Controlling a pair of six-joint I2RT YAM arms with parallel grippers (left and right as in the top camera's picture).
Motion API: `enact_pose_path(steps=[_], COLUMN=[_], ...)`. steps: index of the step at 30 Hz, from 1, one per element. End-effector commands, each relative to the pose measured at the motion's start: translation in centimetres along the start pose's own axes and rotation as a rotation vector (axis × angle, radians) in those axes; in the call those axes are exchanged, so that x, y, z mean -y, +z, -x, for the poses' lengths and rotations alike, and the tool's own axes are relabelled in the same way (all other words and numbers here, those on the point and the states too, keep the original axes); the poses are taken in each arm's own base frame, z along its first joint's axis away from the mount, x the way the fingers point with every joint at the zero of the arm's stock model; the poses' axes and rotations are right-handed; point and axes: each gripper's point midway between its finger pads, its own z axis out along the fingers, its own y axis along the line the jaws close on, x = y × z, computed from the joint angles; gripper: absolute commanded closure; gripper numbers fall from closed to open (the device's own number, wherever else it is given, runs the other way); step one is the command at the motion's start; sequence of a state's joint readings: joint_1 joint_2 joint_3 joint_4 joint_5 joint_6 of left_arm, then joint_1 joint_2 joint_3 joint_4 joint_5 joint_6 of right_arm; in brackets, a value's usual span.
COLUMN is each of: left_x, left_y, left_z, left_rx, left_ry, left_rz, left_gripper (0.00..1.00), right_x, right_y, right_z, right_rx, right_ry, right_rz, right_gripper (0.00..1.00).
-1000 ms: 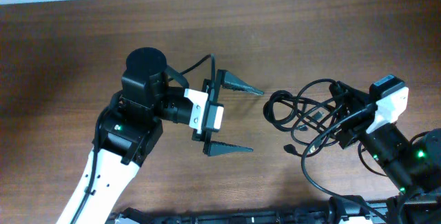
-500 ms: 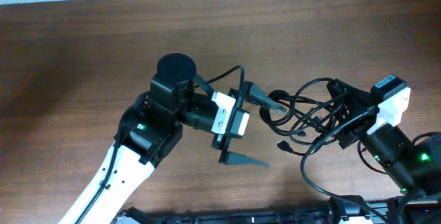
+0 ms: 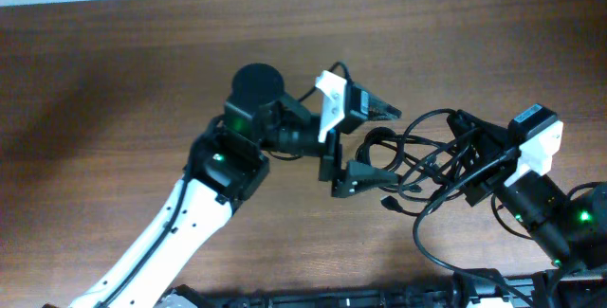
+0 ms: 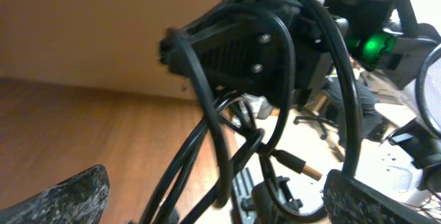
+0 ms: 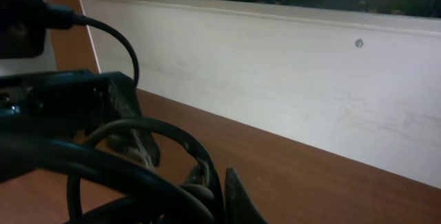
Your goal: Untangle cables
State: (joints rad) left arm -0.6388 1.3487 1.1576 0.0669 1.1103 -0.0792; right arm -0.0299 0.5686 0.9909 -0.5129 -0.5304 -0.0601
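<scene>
The left arm (image 3: 190, 223) reaches in from the lower left edge and bends at the elbow. The left end effector (image 3: 375, 143) points right, jaws spread wide. The right arm (image 3: 550, 208) angles in from the lower right corner. The right end effector (image 3: 461, 124) points toward the left one, jaws closed tight.
</scene>
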Motion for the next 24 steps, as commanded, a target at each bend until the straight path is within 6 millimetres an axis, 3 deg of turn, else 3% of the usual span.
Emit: enact_pose_path(steps=[1, 4, 9, 17, 21, 24], left_x=[2.9, 4.5, 4.9, 5.9, 7.0, 6.7], left_y=[1.5, 2.2, 2.5, 3.1, 3.8, 4.0], left_z=[0.6, 1.0, 1.1, 1.0, 1.4, 1.6], left_rx=[0.008, 0.020, 0.022, 0.019, 0.033, 0.043], left_ry=[0.016, 0.060, 0.068, 0.074, 0.108, 0.114], left_rz=[-0.121, -0.180, -0.192, -0.222, -0.250, -0.225], left_gripper=[0.00, 0.07, 0.23, 0.18, 0.14, 0.14], right_x=[-0.2, 0.2, 2.4, 2.8, 2.2, 1.8], right_y=[-0.2, -0.1, -0.3, 0.4, 0.8, 0.8], right_z=[0.7, 0.6, -0.1, -0.6, -0.6, -0.6], right_rx=[0.020, 0.016, -0.013, -0.036, -0.038, -0.037], right_ry=[-0.025, -0.024, -0.012, 0.001, 0.006, 0.007], right_rz=[0.010, -0.017, -0.143, -0.143, -0.097, -0.077], right_gripper=[0.96, 0.96, 0.96, 0.96, 0.96, 0.96])
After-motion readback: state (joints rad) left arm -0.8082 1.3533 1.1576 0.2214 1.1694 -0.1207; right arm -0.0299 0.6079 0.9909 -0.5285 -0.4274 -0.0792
